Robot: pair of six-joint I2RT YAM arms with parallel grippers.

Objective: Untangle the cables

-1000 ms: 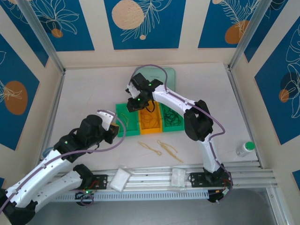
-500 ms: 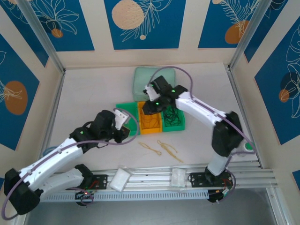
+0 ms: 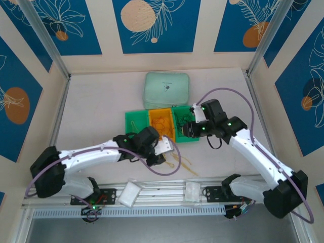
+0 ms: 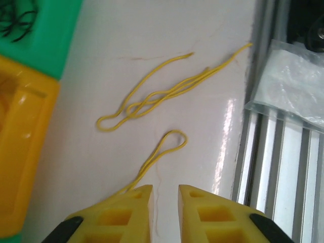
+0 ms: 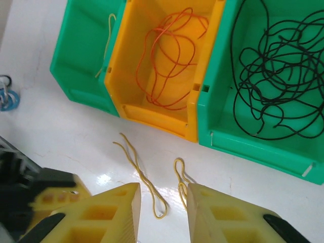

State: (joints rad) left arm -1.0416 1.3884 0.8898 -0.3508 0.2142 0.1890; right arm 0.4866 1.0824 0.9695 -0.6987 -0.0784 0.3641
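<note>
Two yellow cables lie loose on the white table in front of three bins. One thin yellow cable rests in the left green bin. The orange cables are in the orange bin, the black cables in the right green bin. My left gripper is open just over the table, with a yellow cable loop running under its left finger. A longer doubled yellow cable lies beyond it. My right gripper hangs open above the loose yellow cables; in the top view it is by the right bin.
A pale green pouch lies behind the bins. Clear plastic bags sit on the aluminium rail at the table's near edge. A light-blue coiled cord lies left of the bins. My left gripper shows beside the right fingers.
My left arm swung right from the left green bin to the yellow cables in front of the bins. My right arm moved right from over the left green and orange bins to the right bin.
</note>
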